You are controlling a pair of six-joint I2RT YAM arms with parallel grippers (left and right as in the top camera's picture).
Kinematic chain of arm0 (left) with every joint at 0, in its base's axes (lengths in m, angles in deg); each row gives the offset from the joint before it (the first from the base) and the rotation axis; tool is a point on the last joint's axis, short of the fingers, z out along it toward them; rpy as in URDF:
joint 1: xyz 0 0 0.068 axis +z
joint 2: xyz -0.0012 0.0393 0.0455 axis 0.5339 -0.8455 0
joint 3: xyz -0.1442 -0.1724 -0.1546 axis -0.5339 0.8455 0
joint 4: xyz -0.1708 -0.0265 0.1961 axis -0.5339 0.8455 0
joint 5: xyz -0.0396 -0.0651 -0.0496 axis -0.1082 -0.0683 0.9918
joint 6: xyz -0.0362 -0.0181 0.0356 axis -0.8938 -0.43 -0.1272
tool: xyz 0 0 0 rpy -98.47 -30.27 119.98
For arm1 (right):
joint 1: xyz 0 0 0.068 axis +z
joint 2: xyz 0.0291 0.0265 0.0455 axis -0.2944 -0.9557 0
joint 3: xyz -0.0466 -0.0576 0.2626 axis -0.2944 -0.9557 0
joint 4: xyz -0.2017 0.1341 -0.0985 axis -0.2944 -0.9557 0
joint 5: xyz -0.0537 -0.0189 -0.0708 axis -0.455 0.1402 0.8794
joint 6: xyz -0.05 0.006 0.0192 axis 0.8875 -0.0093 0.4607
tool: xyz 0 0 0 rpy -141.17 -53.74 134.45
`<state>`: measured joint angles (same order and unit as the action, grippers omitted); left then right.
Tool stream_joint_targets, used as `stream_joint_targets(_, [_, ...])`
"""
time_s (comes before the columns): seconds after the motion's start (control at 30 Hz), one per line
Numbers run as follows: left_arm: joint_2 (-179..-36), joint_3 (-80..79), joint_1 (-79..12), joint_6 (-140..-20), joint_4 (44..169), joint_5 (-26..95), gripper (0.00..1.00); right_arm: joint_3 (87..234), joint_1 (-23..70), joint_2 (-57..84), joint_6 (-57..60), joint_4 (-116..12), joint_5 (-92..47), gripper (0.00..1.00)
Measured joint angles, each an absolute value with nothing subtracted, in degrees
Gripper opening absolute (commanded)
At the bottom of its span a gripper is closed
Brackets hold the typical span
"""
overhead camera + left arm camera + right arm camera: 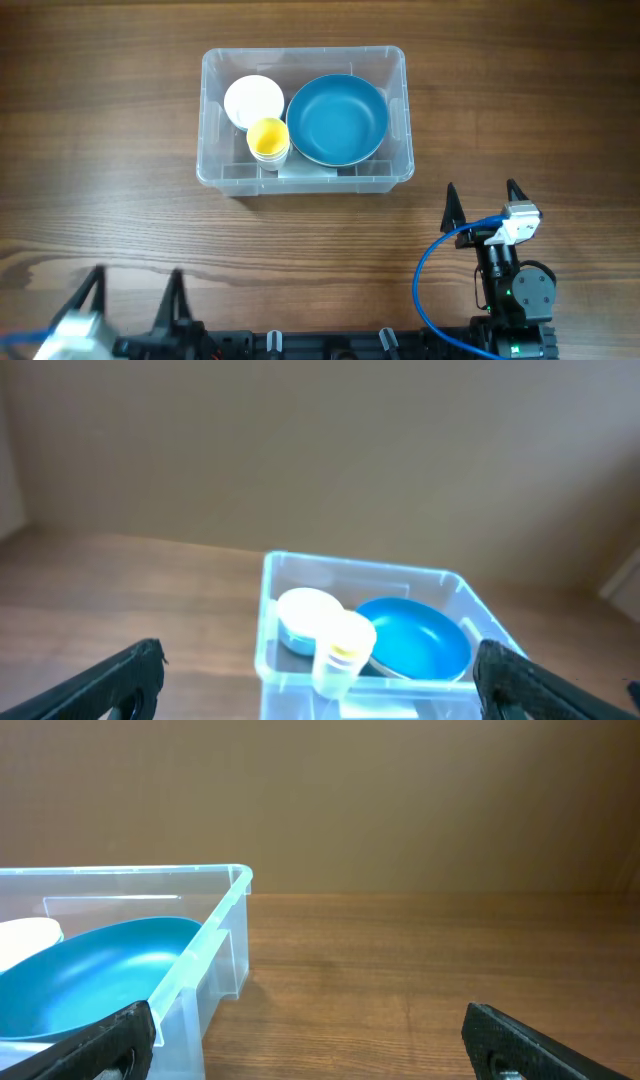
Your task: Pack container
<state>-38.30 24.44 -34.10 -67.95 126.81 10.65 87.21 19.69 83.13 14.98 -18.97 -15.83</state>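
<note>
Container [305,52]: large clear rect. bin w/ rounded corners and a rim, standing upright on the wooden surface [100,130], lid off. In overhead view it sits on the side away from the arm bases.

Contents:
- Blue bowl [337,119] fills the right half of the container, mouth up. From the right wrist view it looks tilted, but it lies flat.
- White bowl [254,100] is in the far-left part, just beside the blue bowl.
- Yellow cup [268,138] stands upright at the robot-side of the white bowl, overlapping its edge from above. Actual contact can't be confirmed.
- Pale patch on the floor along the robot-side wall; too indistinct to identify.

Right pincer [481,188]: on the robot-side of the container, off its right corner, apart from it. Jaws spread wide, nothing held. Right wrist view confirms: only bare surface between the fingers [100,1040], container corner [215,950] ahead-left.

Left pincer [135,275]: robot-side of the container, off its left corner, well apart. Jaws spread wide, nothing held. Left wrist view [320,655] has the container [268,610] ahead, right of centre, reaching behind the right finger.

Blue cable [425,280] loops beside the right arm, away from the container.
</note>
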Motion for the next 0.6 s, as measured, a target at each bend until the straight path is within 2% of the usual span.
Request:
stream_joint_targets(0.1, [-37.5, 31.7, -34.1, -68.0, 120.3, 12.7, 1.0, 87.2, 19.7, 83.1, 15.0, -19.0, -15.8, 1.0])
stream_joint_targets(0.4, [-36.8, 57.0, -34.1, -68.2, 89.5, 17.5, 1.0, 87.2, 19.7, 83.1, 15.0, -19.0, -15.8, 1.0])
stream_joint_targets(0.6, [-36.8, 67.7, -34.1, -68.2, 81.1, 18.0, 1.0, 87.2, 19.7, 83.1, 15.0, -19.0, -15.8, 1.0])
